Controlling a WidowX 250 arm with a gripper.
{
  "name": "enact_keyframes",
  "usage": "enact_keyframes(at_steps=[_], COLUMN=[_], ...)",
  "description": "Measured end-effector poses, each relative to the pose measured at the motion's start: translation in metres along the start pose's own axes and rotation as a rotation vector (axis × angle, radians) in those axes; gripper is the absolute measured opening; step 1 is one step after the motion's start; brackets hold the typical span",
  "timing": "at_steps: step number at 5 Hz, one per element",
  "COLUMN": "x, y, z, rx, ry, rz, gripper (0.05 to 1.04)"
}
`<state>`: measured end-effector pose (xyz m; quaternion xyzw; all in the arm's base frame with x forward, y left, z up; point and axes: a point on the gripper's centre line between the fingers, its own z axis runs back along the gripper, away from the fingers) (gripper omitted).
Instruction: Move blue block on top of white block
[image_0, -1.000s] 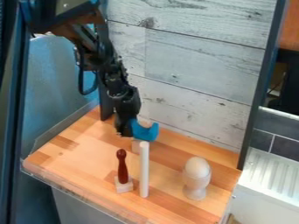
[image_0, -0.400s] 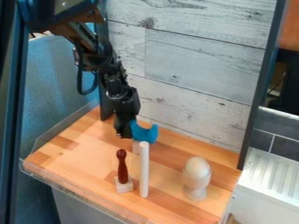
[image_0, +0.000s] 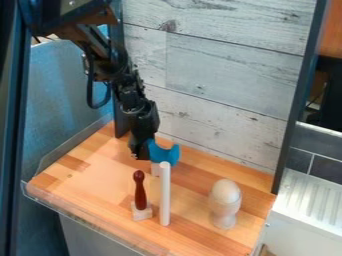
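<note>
Coming down from the upper left, the gripper (image_0: 141, 151) is low over the back of the wooden surface, shut on the left part of the blue block (image_0: 164, 154). The blue block is curved, with its hollow facing up. Directly below it in the view is a small pale block (image_0: 155, 170), partly hidden by the blue block and by the upright white rod; I take it for the white block. Whether the blue and pale blocks touch, I cannot tell.
The upright white rod (image_0: 165, 195) stands in front of the blocks. Left of it is a red-brown handle (image_0: 139, 191) on a pale base. A pale egg-shaped object on a stand (image_0: 224, 204) is at the right. Plank wall (image_0: 220, 85) behind.
The gripper and the blue block have hardly moved. The rod, the handle and the egg-shaped object have stayed put.
</note>
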<state>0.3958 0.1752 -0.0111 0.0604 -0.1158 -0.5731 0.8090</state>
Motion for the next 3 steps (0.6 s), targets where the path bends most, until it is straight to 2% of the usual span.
enact_keyframes(at_steps=[1, 2, 3], x=[-0.0034, -0.006, -0.0056], y=[0.0004, 0.0008, 0.0019], z=[0.0002, -0.0002, 0.0009], rx=[0.003, 0.008, 0.011], ry=[0.014, 0.022, 0.024], rz=[0.014, 0.033, 0.046], gripper=[0.647, 0.936, 1.007])
